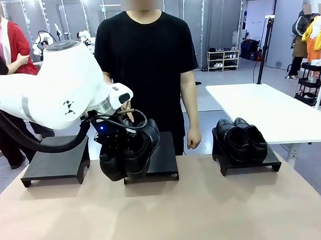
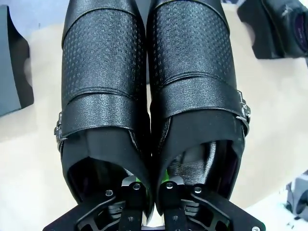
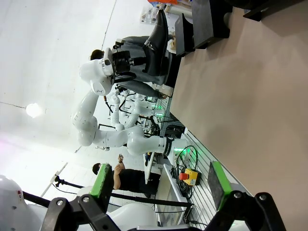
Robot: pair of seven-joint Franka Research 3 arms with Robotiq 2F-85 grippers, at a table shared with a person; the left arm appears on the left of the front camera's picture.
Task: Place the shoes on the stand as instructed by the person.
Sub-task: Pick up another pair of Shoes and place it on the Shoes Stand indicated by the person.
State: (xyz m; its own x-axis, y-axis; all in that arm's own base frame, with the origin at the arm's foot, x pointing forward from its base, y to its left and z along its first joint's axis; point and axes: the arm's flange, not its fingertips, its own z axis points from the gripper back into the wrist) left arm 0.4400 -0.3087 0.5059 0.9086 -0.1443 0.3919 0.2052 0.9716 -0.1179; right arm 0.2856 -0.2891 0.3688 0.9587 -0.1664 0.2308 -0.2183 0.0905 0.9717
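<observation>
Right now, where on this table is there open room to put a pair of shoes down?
The left stand has a bare top. The middle stand is crowded: the left hand, shut on the buckled pair, hangs over its front. The right stand carries the plain pair. The tan table in front is bare.

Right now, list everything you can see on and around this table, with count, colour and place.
Buckled shoes: one pair, glossy black, held with toes toward the person, in front of the middle stand.
Plain shoes: one pair, black, on the right stand.
Stands: three, black, in a row at the table's far edge: left, middle, right.
Table: one, tan.
Person: one, black T-shirt, standing behind the middle stand.
Left pincer: shut on the buckled shoes' inner sides.
Right pincer: open, green pads, holding nothing.
</observation>
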